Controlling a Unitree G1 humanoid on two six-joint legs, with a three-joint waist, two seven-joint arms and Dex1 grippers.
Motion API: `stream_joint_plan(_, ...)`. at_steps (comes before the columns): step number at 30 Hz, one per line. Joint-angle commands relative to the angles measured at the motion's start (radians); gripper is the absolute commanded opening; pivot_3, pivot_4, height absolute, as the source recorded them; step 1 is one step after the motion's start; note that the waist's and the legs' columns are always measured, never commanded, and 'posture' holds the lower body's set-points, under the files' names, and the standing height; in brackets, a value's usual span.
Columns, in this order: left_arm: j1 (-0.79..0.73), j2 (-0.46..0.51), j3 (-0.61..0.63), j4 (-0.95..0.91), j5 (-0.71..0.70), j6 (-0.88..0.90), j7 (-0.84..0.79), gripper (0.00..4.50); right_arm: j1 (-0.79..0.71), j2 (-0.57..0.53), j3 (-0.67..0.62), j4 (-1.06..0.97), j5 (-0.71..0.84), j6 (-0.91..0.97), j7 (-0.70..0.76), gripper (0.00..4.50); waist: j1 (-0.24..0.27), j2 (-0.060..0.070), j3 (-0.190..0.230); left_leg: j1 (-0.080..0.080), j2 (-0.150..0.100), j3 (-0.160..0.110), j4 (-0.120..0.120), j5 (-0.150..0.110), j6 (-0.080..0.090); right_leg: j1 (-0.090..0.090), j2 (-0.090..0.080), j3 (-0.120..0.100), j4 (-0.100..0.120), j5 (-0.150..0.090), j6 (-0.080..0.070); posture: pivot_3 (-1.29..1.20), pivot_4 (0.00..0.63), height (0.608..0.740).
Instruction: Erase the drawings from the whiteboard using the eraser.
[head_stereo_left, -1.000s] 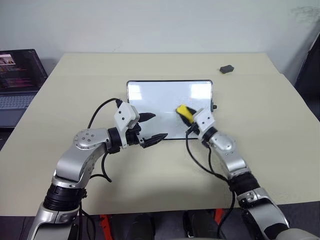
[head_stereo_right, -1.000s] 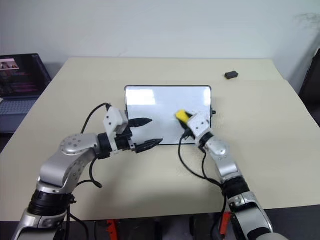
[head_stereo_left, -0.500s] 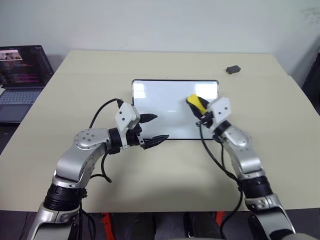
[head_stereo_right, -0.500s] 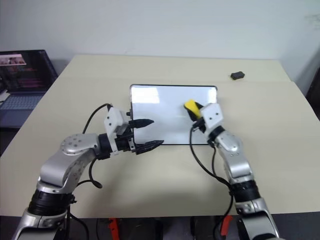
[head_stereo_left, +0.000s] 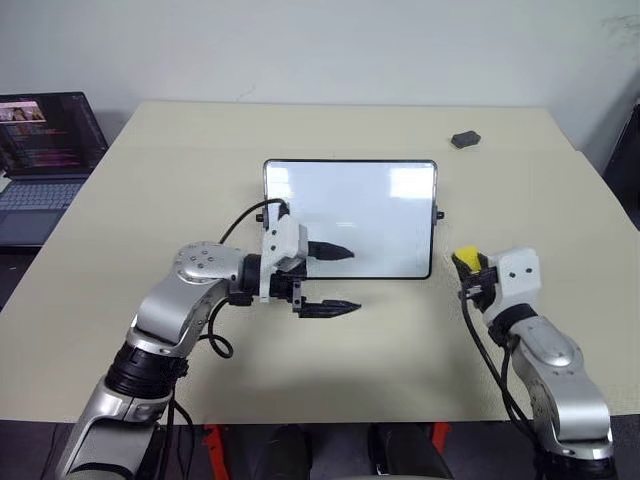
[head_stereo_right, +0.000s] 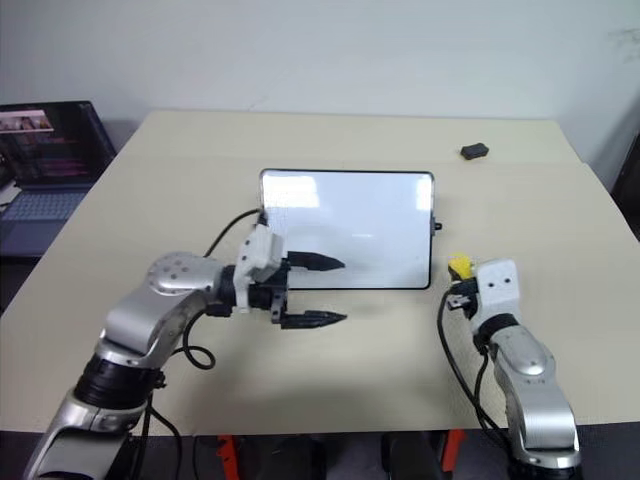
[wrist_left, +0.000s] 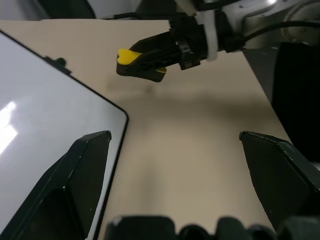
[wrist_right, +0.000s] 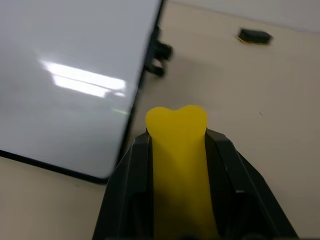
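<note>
The whiteboard (head_stereo_left: 350, 200) lies flat mid-table, black-framed with small side knobs. Its white face looks blank. My right gripper (head_stereo_left: 470, 268) hovers just off the board's near right corner, shut on the eraser (head_stereo_left: 465, 259), whose yellow end sticks out between the black fingers (wrist_right: 127, 175). The right wrist view shows the eraser (wrist_right: 177, 150) beside the board's edge (wrist_right: 70, 85). My left gripper (head_stereo_left: 354, 279) stands open at the board's near edge, pointing right, one finger over the board. Its wrist view looks at the eraser (wrist_left: 131, 56) past the board's corner (wrist_left: 45, 115).
A small dark grey lump (head_stereo_left: 464, 139) lies at the far right of the beige table (head_stereo_left: 150, 200). An open laptop (head_stereo_left: 45, 150) sits beyond the table's left edge. The near table edge runs close under both arms.
My right gripper carried the eraser off the board, rightward and back toward me. My left gripper swung right along the board's near edge. The view shifted slightly early on.
</note>
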Motion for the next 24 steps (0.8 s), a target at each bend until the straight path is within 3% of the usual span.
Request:
stream_joint_plan(1, -0.038, -0.024, -0.042, 0.011, 0.014, -0.037, -0.046, 4.5, -0.001, 0.025, -0.034, -0.06, 0.008, 0.131, -0.052, 1.05, 0.0, 0.0, 0.0, 0.0, 0.0, 0.0, 0.0, 0.0, 0.0, 0.0, 0.0, 0.0, 0.0, 0.0, 0.0, 0.0, 0.15, 0.74)
stream_joint_plan(7, -0.075, -0.075, -0.121, 0.058, 0.09, -0.105, -0.06, 4.5, -0.006, 0.024, -0.022, -0.066, 0.023, 0.216, -0.048, 1.05, 0.001, 0.0, 0.0, -0.001, -0.001, 0.0, 0.0, 0.0, 0.0, 0.0, 0.0, 0.001, -0.001, 0.0, 0.0, 0.0, 0.15, 0.74)
stream_joint_plan(23, -0.059, -0.093, -0.12, 0.023, 0.111, -0.076, -0.028, 4.5, -0.082, 0.046, -0.073, 0.026, 0.053, 0.229, -0.067, 1.05, 0.001, 0.001, 0.0, -0.001, 0.0, 0.0, 0.0, 0.0, 0.0, 0.0, 0.001, 0.0, -0.001, 0.0, 0.0, 0.0, 0.15, 0.74)
stream_joint_plan(24, -0.055, -0.09, -0.119, 0.019, 0.11, -0.074, -0.027, 4.5, -0.084, 0.048, -0.075, 0.028, 0.056, 0.227, -0.066, 1.79, 0.0, 0.001, 0.0, -0.001, 0.0, 0.0, 0.0, 0.0, 0.0, 0.0, 0.001, 0.0, 0.0, 0.0, 0.0, 0.0, 0.15, 0.74)
